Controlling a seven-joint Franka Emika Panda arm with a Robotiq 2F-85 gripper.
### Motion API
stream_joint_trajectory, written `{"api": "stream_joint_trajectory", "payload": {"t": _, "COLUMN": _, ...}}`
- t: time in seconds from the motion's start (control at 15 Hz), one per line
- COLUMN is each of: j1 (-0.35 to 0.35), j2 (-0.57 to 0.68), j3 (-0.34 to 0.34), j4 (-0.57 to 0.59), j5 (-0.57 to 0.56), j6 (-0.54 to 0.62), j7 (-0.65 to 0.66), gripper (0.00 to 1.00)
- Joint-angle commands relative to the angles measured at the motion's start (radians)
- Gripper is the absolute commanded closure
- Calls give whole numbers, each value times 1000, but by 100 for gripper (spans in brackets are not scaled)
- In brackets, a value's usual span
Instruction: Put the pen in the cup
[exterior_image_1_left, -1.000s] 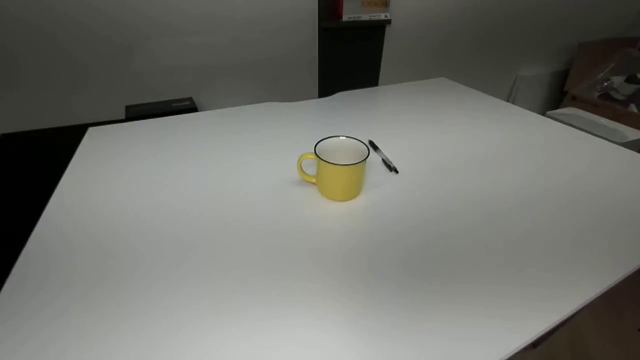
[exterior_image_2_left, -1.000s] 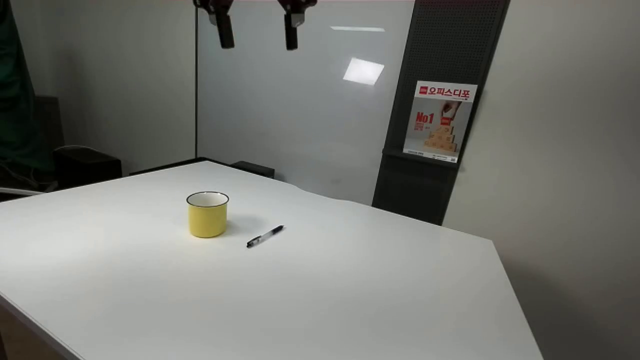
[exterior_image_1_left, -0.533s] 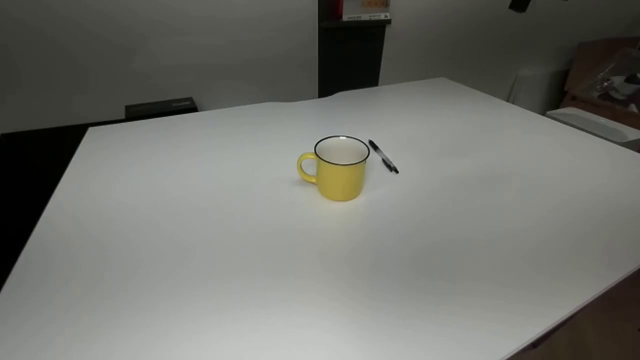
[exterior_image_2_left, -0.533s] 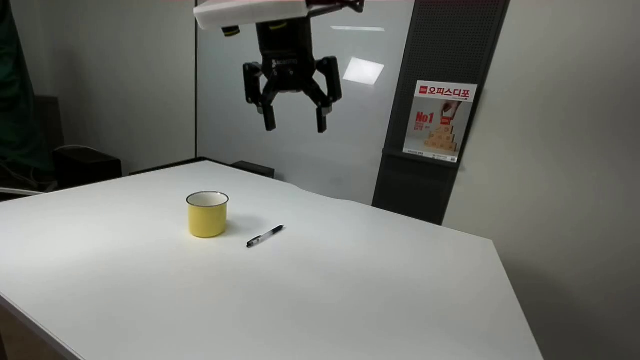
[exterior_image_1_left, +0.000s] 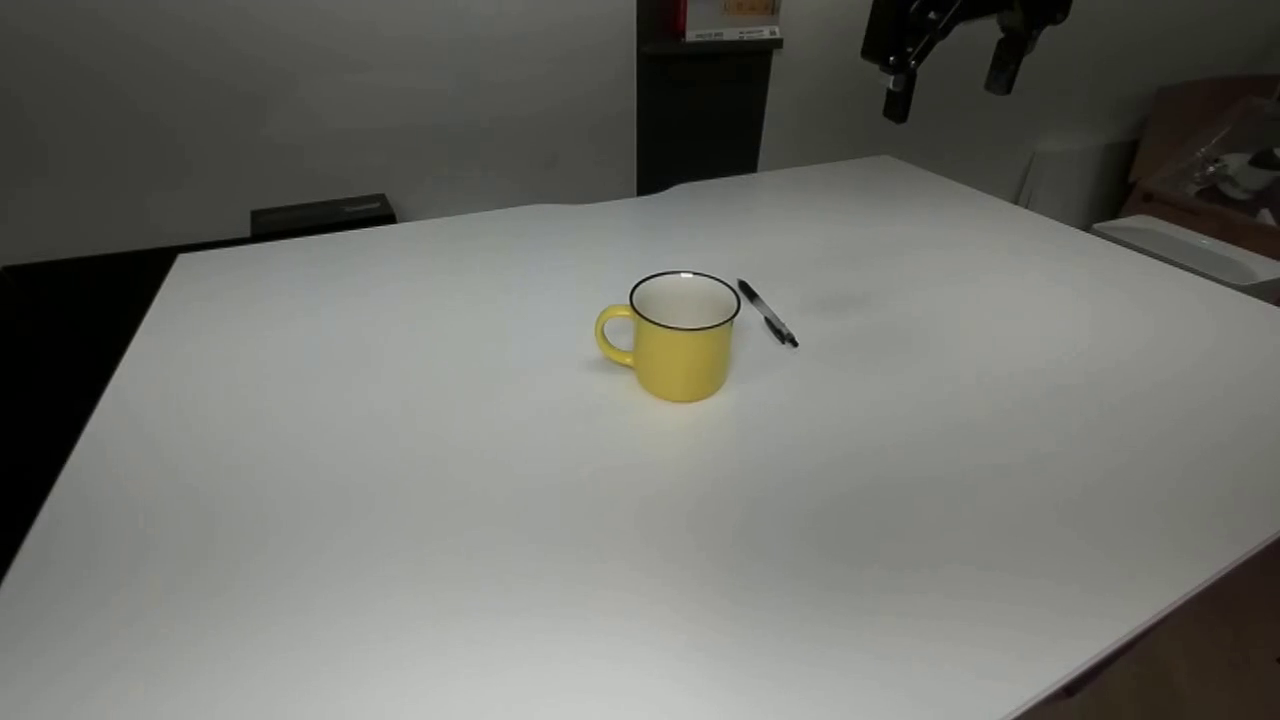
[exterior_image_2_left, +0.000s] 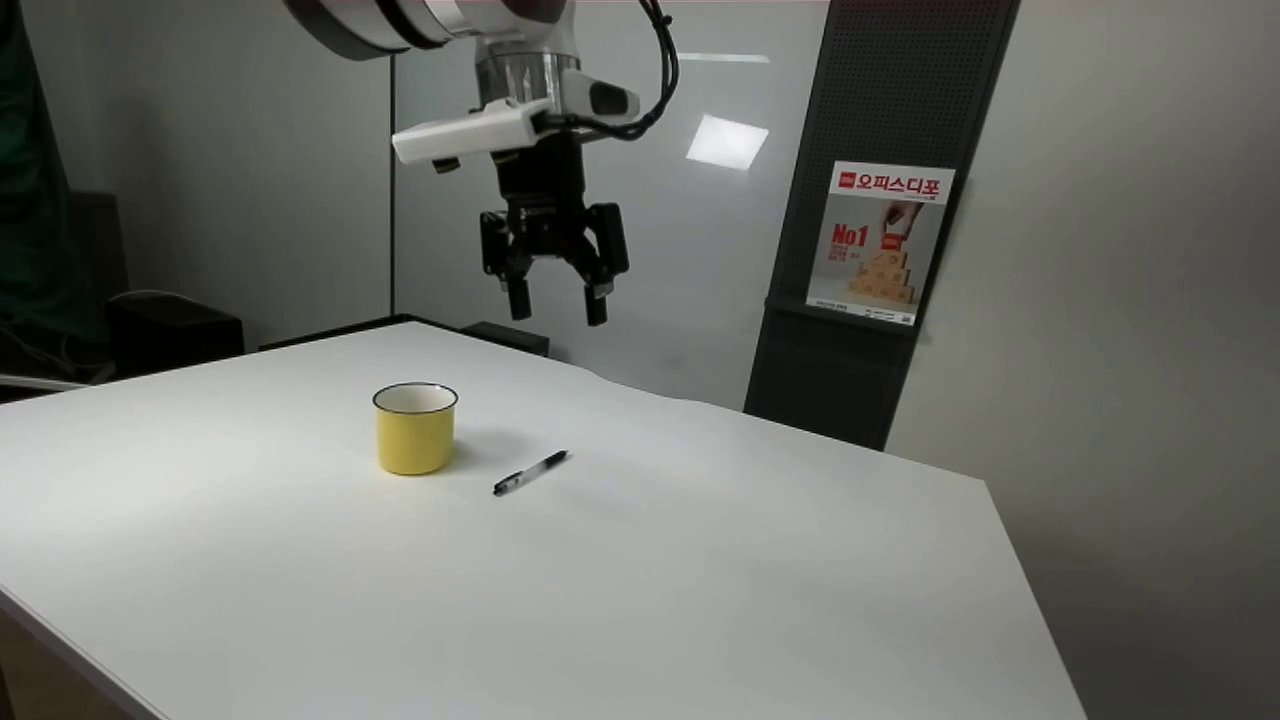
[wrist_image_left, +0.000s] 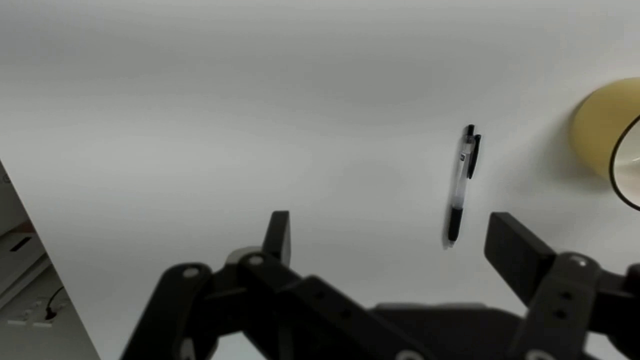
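Note:
The cup is a yellow mug with a dark rim line and white inside; it stands upright on the table in both exterior views (exterior_image_1_left: 683, 362) (exterior_image_2_left: 415, 442). Its handle shows in only one exterior view. In the wrist view the cup (wrist_image_left: 597, 127) is cut off at the right edge. The pen, clear with black ends, lies flat beside the cup, apart from it (exterior_image_1_left: 767, 313) (exterior_image_2_left: 530, 473). In the wrist view the pen (wrist_image_left: 460, 187) lies ahead, nearer the right finger. My gripper (exterior_image_1_left: 948, 106) (exterior_image_2_left: 559, 320) is open and empty, high above the table; it also shows in the wrist view (wrist_image_left: 390, 213).
The white table (exterior_image_1_left: 400, 500) has its edge at the lower left of the wrist view (wrist_image_left: 45, 245). A dark box (exterior_image_1_left: 322, 215) sits behind the table's far edge. A white tray-like object (exterior_image_1_left: 1185, 248) is beyond the table's right edge. A poster (exterior_image_2_left: 880, 243) hangs at the back.
The gripper has come down from the top of the picture toward the table, entering one exterior view and coming lower in the other, and stays open. The cup and pen have not moved.

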Motion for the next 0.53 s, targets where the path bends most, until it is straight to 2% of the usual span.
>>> {"api": "stream_joint_trajectory", "payload": {"t": 0.0, "j1": 20, "j2": 3, "j3": -17, "j4": 0, "j5": 4, "j6": 1, "j7": -5, "gripper": 0}}
{"api": "stream_joint_trajectory", "payload": {"t": 0.2, "j1": 14, "j2": 1, "j3": -27, "j4": -1, "j5": 2, "j6": 2, "j7": -10, "gripper": 0}}
{"api": "stream_joint_trajectory", "payload": {"t": 0.33, "j1": 10, "j2": 23, "j3": -31, "j4": 1, "j5": 19, "j6": 49, "j7": -11, "gripper": 0}}
{"api": "stream_joint_trajectory", "payload": {"t": 0.47, "j1": 3, "j2": 87, "j3": -23, "j4": 29, "j5": 90, "j6": 99, "j7": -62, "gripper": 0}}
